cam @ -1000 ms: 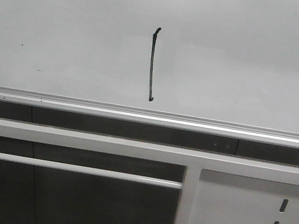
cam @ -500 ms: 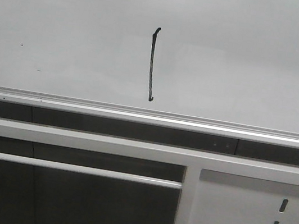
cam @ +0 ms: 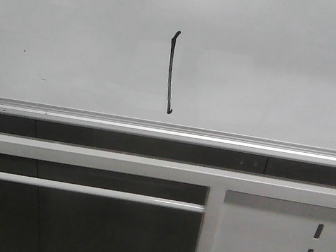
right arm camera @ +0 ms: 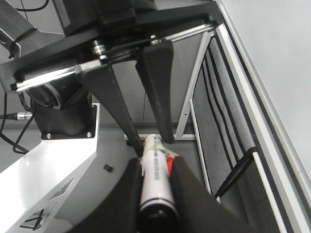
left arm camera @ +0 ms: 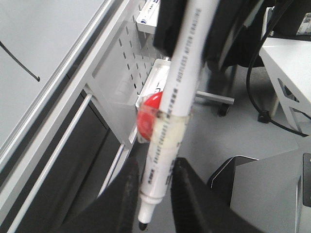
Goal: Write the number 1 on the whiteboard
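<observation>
Nothing's moved lately: number 1 [cam: 172,72] sits done at 12 o'clock on whiteboard [cam: 292,69], both grippers [left arm camera: 154,194] [right arm camera: 154,184] clamping the same marker, so I call it complete.

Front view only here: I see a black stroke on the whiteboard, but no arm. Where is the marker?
Observer: The left claw is shut on the marker, which is held off the whiteboard.
Operator: Is the right arm idle?
Observer: No. The right claw grips the same marker at its other end.
Operator: Is it capped?
Observer: No, its tip is bare. A red piece is taped to the barrel.
</observation>
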Tool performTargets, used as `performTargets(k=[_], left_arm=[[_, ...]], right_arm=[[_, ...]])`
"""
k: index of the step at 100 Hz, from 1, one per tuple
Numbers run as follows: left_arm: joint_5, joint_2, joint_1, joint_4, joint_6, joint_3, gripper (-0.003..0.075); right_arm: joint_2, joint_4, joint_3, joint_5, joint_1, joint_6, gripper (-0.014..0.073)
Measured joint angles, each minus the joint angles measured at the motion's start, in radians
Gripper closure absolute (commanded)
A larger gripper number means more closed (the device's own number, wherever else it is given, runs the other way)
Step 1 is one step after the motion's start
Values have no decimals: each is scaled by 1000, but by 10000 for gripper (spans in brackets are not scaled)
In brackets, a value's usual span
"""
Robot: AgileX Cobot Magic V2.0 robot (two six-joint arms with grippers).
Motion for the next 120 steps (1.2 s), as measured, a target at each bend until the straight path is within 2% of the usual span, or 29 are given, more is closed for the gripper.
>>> performTargets(k=[39, 120], left_arm=[[22, 27, -2, 0, 2, -4, 692], [32, 36, -4, -3, 8, -4, 683]], right_arm=[[2, 0, 0, 7, -2, 0, 645], [2, 0, 0, 19, -2, 0, 645]])
